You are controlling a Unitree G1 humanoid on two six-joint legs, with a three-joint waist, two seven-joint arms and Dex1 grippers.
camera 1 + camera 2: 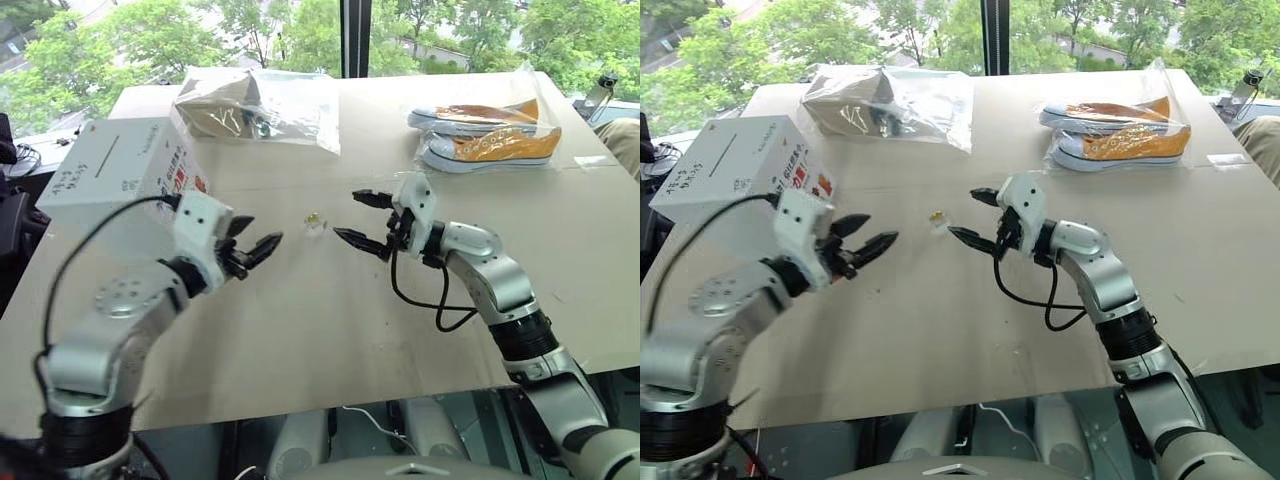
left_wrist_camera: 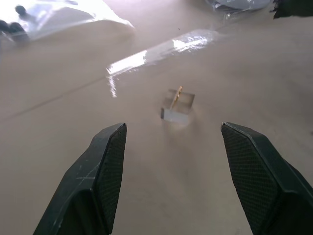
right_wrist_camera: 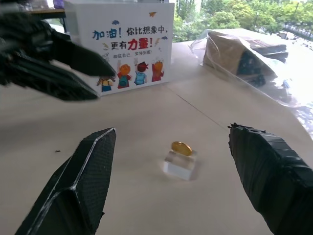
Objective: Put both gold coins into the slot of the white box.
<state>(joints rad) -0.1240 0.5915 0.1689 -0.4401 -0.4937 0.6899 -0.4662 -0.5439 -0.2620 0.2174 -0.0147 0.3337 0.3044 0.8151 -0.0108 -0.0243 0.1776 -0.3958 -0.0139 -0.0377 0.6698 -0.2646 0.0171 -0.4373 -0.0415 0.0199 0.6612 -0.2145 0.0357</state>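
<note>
- The desk [image 1: 330, 330] is a pale tan board set before a window with green trees behind it.
- A single coin [image 1: 314, 219] stands on the desk in a clear block, between the left gripper [image 1: 256, 247] and the right gripper [image 1: 362, 220], touching neither.
- Both grippers' fingers are spread wide and hold nothing.
- The right wrist view shows the coin's gold face and the box's [image 3: 128, 44] printed panel; the left wrist view shows the coin edge-on.
- The box stands at the desk's left edge, slot [image 1: 106, 153] on top.
- Two bags lie at the far side: one with brown cardboard [image 1: 262, 105], one with orange shoes [image 1: 487, 133].
</note>
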